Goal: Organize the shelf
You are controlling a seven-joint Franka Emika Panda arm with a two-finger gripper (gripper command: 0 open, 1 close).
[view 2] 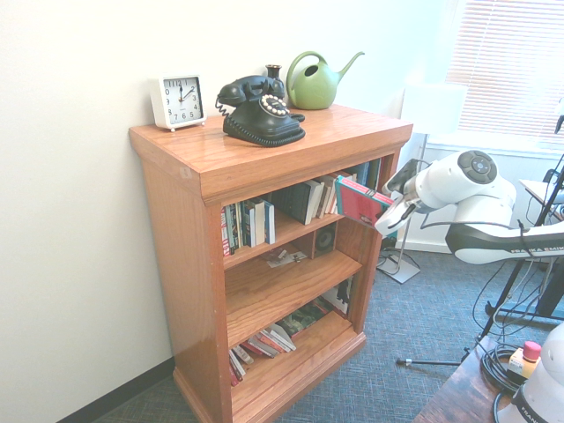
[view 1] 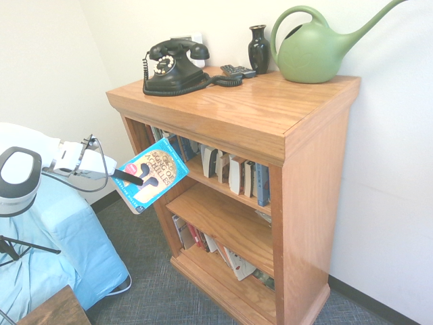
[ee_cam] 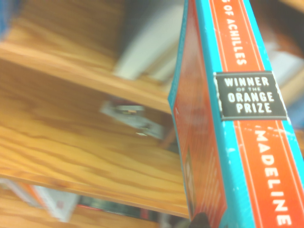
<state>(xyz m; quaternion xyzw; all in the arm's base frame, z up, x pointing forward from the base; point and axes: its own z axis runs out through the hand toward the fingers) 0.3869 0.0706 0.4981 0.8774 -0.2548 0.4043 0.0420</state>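
1. Holding bk at your L in 1st ext. view: gripper closed on it, tilted, in front of shelf.
2. Your shelf stands center-R, bks inside.
3. Phone, remote, vase, green watering can on top.

The blue paperback book with an orange spine, gripped in the end effector, reads "SONG OF ACHILLES" on its cover and "OF ACHILLES", "WINNER OF THE ORANGE PRIZE" and "MADELINE" on its spine. Beyond the end effector, the white square clock has "12" at its dial's top.
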